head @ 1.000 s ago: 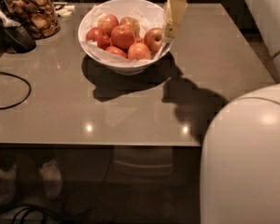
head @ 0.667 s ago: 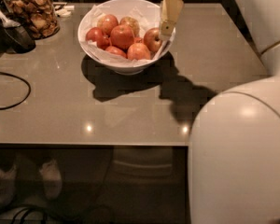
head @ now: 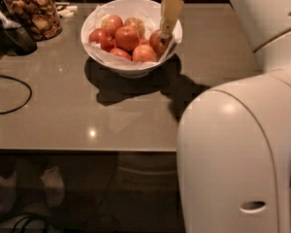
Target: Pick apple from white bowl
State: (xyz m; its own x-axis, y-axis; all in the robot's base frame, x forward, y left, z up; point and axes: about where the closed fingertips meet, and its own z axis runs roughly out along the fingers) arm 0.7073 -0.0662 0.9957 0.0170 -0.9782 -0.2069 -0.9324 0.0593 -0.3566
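Note:
The white bowl point(head: 131, 68) stands at the back middle of the grey table, lined with crinkled white paper and holding several red apples. A paler, yellowish apple point(head: 135, 24) lies at the back of the pile. A red apple point(head: 158, 42) lies against the bowl's right rim. My gripper point(head: 165, 31) comes down from the top edge over the bowl's right side. Its tan tip is at the top of that right-hand apple; whether it touches it does not show.
A glass jar of brown snacks point(head: 33, 12) stands at the back left, beside a dark object with a spoon point(head: 13, 33). A black cable point(head: 12, 95) loops on the table's left. My white arm housing point(head: 233, 154) fills the right. The table's front edge point(head: 87, 150) crosses the middle.
My gripper has shifted a little to the left, onto the right-hand apple. My white arm housing has moved left and covers more of the table. The apples have not moved.

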